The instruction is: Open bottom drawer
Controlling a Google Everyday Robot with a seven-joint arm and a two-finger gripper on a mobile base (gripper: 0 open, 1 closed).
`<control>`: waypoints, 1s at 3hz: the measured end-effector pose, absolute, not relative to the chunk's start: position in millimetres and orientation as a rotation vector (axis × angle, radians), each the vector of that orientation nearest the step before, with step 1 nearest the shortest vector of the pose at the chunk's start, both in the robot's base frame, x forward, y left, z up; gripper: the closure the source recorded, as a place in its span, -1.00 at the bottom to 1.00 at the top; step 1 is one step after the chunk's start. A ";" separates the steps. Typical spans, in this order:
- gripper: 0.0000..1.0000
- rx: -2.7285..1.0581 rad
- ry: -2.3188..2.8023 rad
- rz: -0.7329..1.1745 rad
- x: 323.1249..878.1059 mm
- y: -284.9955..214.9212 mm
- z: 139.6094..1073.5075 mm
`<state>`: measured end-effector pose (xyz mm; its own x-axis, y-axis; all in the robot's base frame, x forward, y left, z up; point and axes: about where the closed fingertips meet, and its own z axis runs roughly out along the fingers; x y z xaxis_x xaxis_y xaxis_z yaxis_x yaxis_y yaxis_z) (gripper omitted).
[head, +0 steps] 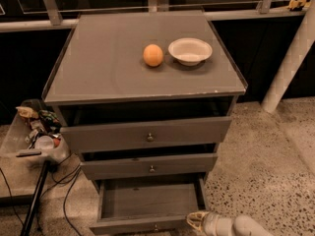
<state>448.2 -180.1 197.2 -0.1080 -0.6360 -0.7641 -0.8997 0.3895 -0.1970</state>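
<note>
The bottom drawer (147, 203), a grey wooden drawer with the slimmest front panel of three and a tiny round metal knob (155, 227) at its centre, sits at six o'clock in the view. It stands pulled well out of the grey wooden cabinet (108, 68), its bare inside showing. The robot's cream-tipped gripper (197, 221) on a pale arm lies low at about five o'clock, just beside the right end of the drawer's front panel. It seems to touch that corner, though the frame edge cuts the contact off, and the gripper is closed. The drawer looks close to fully open, so any remaining pull should likely be short and slow, straight toward six o'clock along the runners. A pull from the right corner may twist the drawer and jam it, so force nearer the centre knob would be safer. Above, toward twelve o'clock, the medium grey drawer (147, 166) and the tallest grey drawer (147, 134) each stand slightly ajar. On the cabinet top rest a round orange fruit (153, 55) and, just beside it at three o'clock, a shallow white bowl (190, 51). At nine o'clock of the cabinet is a clear plastic bin of clutter (37, 136).
</note>
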 end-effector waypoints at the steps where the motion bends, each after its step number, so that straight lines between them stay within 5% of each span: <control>1: 0.62 -1.331 1.831 0.407 448.2 -180.1 197.2; 3: -0.30 -1.332 1.831 0.407 448.2 -180.0 197.2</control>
<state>448.2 -180.0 197.2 -0.1080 -0.6360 -0.7641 -0.8997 0.3894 -0.1970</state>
